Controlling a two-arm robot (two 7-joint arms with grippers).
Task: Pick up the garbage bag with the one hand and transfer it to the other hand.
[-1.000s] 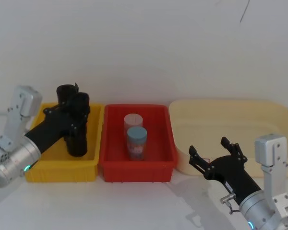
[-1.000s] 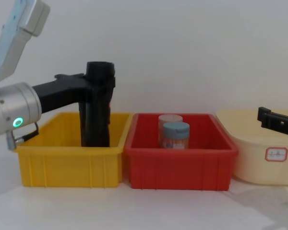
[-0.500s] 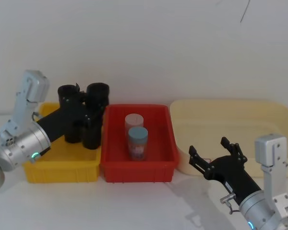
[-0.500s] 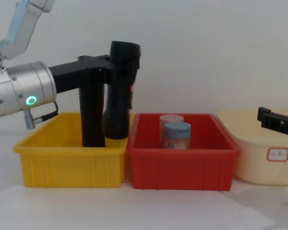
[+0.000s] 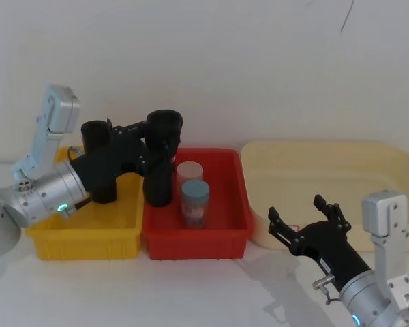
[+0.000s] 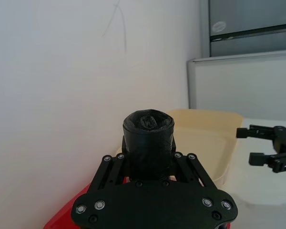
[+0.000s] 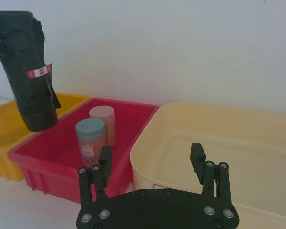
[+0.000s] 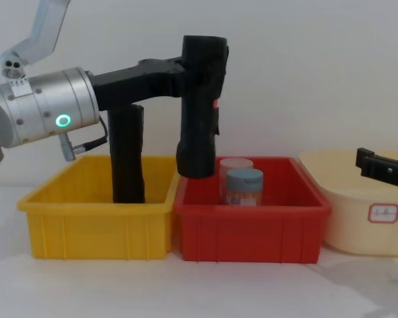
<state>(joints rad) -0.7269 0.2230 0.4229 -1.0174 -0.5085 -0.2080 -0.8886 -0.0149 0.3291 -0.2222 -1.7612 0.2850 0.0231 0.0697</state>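
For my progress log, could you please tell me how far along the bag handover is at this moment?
Done: the left pincer is shut on the garbage bag, holding it roughly upright in the air, clear of the yellow bin. In hand: the bag hangs over the left edge of the red bin. Left: the handover; the right pincer waits open, far from the bag, before the cream tub.

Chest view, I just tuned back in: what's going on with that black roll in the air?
The left gripper is shut on the garbage bag and holds it upright in the air over the left edge of the red bin. A second, plain black roll stands in the yellow bin. The right gripper waits open, low in front of the cream tub, well apart from the bag. The handover is not yet done.
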